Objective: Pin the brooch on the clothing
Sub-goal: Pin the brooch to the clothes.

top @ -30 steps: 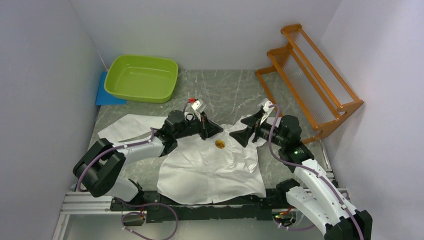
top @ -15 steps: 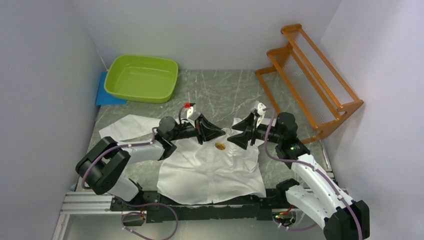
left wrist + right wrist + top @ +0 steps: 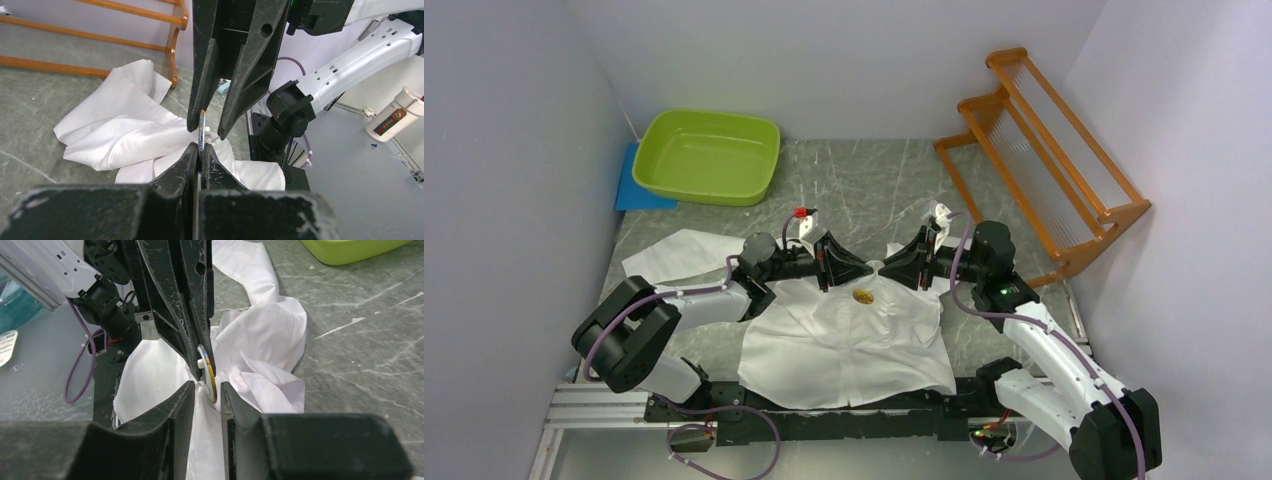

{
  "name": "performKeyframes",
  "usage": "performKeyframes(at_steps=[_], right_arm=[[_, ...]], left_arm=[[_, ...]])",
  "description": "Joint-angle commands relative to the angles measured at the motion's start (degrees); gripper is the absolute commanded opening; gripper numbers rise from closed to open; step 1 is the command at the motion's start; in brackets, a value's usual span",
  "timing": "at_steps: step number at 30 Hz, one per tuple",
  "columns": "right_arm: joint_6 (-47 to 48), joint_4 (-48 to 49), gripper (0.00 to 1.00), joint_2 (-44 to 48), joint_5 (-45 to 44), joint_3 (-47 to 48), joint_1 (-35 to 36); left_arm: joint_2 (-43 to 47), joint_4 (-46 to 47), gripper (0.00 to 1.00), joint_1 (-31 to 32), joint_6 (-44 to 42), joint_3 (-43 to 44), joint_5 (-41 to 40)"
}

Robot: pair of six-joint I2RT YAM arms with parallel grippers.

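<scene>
With left gripper (image 3: 199, 152) clamped on brooch (image 3: 209, 374) rim and right gripper (image 3: 206, 387) parted astride it, risks twisting brooch free or bunching clothing (image 3: 844, 340) if squeezed off-centre.

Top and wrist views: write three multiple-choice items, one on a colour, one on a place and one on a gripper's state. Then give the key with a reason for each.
1. The basin is: A red; B white; C green.
2. The brooch is: A on the rack; B where the grippers meet, over the shirt; C in the basin.
3. The right gripper is: A open; B shut on the shirt; C out of view.

Key:
1 C: the top view shows a lime-green tub.
2 B: both wrist views show it on edge at the tips of the left gripper, with white cloth beneath.
3 A: its own camera shows a gap between its fingers.
</scene>
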State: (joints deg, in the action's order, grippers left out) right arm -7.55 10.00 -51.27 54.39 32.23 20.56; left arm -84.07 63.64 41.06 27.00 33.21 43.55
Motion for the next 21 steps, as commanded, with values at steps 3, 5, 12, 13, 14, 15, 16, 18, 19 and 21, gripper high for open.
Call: performKeyframes(at_steps=[3,5,12,13,14,15,16,18,19,21], right_arm=[[-0.36,4.03,0.39,-1.24,2.08,3.65,0.01],[0.74,2.5,0.45,-1.86,3.01,4.4,0.05],[2.18,0.56,0.4,-2.23,5.33,4.34,-0.03],[1.92,0.89,0.39,-2.56,6.01,4.18,0.03],[1.78,1.05,0.39,-2.81,6.6,4.17,0.01],[1.82,0.82,0.4,-3.25,7.13,4.23,0.02],[2.17,0.39,0.43,-3.76,7.51,4.46,0.02],[2.95,-0.76,0.46,-4.58,7.94,4.84,0.05],[3.39,-1.19,0.47,-4.93,8.0,4.9,0.02],[3.59,-1.47,0.47,-5.6,7.81,5.02,0.03]], left_arm=[[2.43,-1.15,0.03,-0.1,-1.1,1.59,1.2],[2.38,-1.0,0.03,-0.08,-0.95,1.68,1.02],[2.03,-1.16,0.03,-0.09,-0.28,2.32,1.05],[1.96,-1.4,0.03,-0.06,-0.21,2.52,1.14],[1.92,-1.6,0.03,-0.05,-0.12,2.7,1.22],[1.98,-1.73,0.03,-0.1,-0.11,2.77,1.2],[1.98,-1.83,0.03,-0.06,-0.11,2.84,1.13],[2.07,-1.98,0.03,-0.04,-0.27,2.89,0.97],[2.15,-2.09,0.03,-0.08,-0.24,2.91,0.76],[2.2,-2.2,0.03,-0.08,-0.13,2.98,0.7]])
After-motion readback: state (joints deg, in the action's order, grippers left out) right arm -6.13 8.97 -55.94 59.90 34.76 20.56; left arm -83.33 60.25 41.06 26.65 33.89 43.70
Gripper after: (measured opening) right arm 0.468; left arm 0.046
